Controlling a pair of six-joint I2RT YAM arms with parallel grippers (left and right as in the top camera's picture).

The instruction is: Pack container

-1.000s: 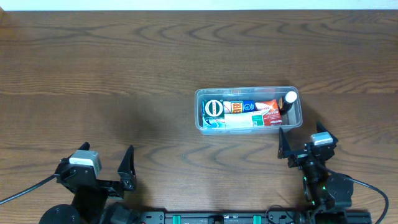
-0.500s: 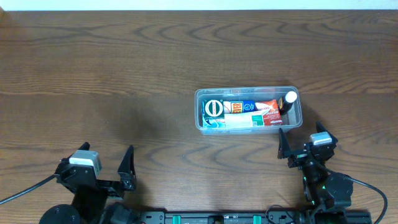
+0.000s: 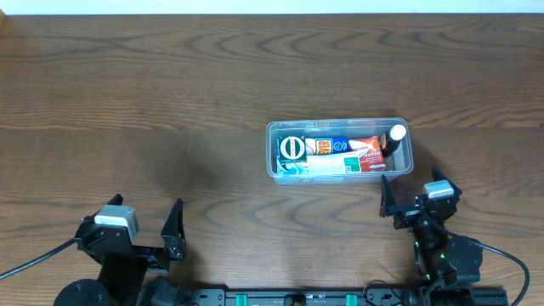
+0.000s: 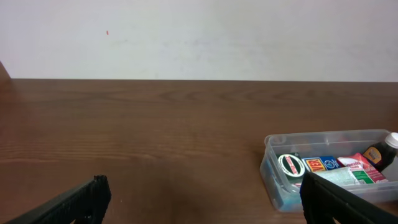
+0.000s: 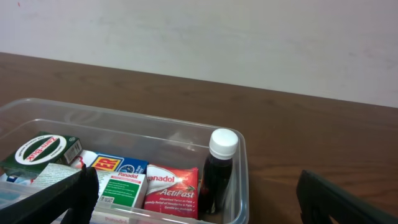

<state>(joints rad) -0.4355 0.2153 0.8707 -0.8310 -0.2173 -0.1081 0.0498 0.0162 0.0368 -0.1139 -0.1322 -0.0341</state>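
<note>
The clear plastic container (image 3: pixel 340 123) sits right of the table's middle, also in the left wrist view (image 4: pixel 268 163) and the right wrist view (image 5: pixel 124 130). It holds several medicine boxes, among them a red Panadol box (image 5: pixel 171 190), a green round-label box (image 3: pixel 291 148), and a dark bottle with a white cap (image 5: pixel 219 168) at its right end. My left gripper (image 3: pixel 144 231) is open and empty near the front left edge. My right gripper (image 3: pixel 412 197) is open and empty just in front of the container's right end.
Brown wooden table (image 3: pixel 170 102) with a white wall behind its far edge (image 4: pixel 199 37). Nothing else lies on the table.
</note>
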